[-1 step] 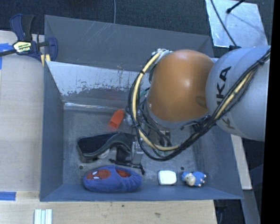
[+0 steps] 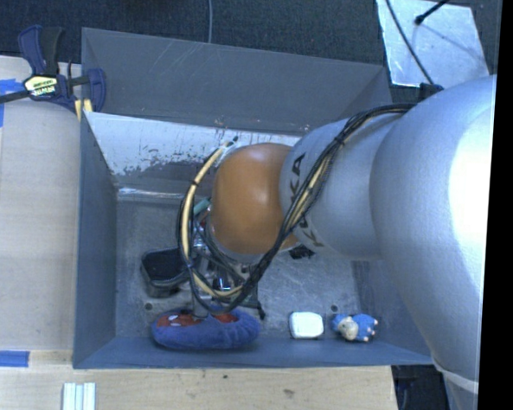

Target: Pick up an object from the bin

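Observation:
My gripper [image 2: 213,279] is low in the bin's front left part, under the orange cover, with cables hiding its tips. A black blocky object [image 2: 161,268] lies just left of it. Directly in front of it, along the front wall, lies a blue soft pouch with red marks [image 2: 205,329]. Whether anything sits between the fingers is hidden.
A small white rounded block [image 2: 306,325] and a little blue-and-tan toy figure [image 2: 354,326] lie on the floor by the front wall, to the right of the pouch. The arm and its orange cover hang over the bin's middle and right.

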`<state>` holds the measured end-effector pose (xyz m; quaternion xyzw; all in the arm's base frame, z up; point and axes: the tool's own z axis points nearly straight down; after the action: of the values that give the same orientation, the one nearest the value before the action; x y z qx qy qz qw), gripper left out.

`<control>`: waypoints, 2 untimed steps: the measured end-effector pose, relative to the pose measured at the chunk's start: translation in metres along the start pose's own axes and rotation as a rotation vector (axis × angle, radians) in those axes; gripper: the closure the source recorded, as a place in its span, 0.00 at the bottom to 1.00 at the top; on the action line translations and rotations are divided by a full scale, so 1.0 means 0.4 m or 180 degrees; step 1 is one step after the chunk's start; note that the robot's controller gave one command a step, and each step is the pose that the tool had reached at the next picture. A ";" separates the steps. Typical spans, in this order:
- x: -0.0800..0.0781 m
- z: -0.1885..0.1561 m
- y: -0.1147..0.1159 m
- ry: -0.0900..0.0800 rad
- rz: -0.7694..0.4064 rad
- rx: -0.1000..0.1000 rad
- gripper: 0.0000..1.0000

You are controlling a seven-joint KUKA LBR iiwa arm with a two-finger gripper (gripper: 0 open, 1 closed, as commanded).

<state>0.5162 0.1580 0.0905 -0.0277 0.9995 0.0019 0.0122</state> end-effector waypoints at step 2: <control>-0.085 0.048 0.027 0.0089 0.0309 0.0018 1.00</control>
<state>0.5502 0.1709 0.0722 0.0208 0.9998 -0.0006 -0.0018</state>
